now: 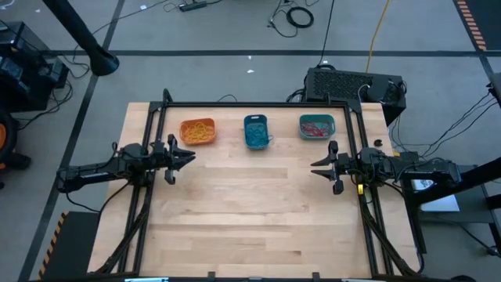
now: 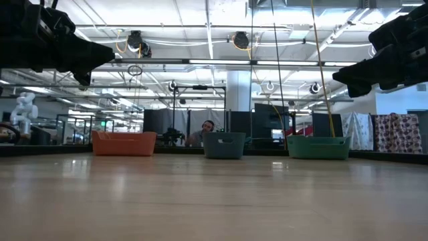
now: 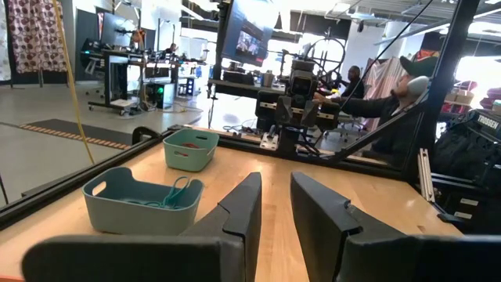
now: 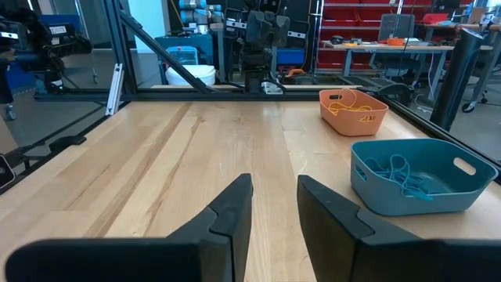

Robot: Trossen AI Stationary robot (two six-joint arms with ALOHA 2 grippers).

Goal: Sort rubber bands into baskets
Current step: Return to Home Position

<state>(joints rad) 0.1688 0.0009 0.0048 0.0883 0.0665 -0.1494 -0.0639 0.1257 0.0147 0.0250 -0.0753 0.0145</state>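
While thin elastic rubber bands (image 1: pixel 198 131) are being seen only inside three small plastic baskets (image 1: pixel 256 117) — sorting judged done — left gripper (image 1: pixel 188 158) and right gripper (image 1: pixel 319 167) are being held parted, empty.

left arm (image 1: pixel 94 171) | right arm (image 1: pixel 415 168) — both black, slender, jointed | jaws: paired matte-black angular wedges

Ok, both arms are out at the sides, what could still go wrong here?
Some blue bands stick up over the blue basket rim; a nudge might spill them. The left gripper and right gripper, both open, hang not far from the basket row, so a swing toward it could shove the orange basket or teal basket.
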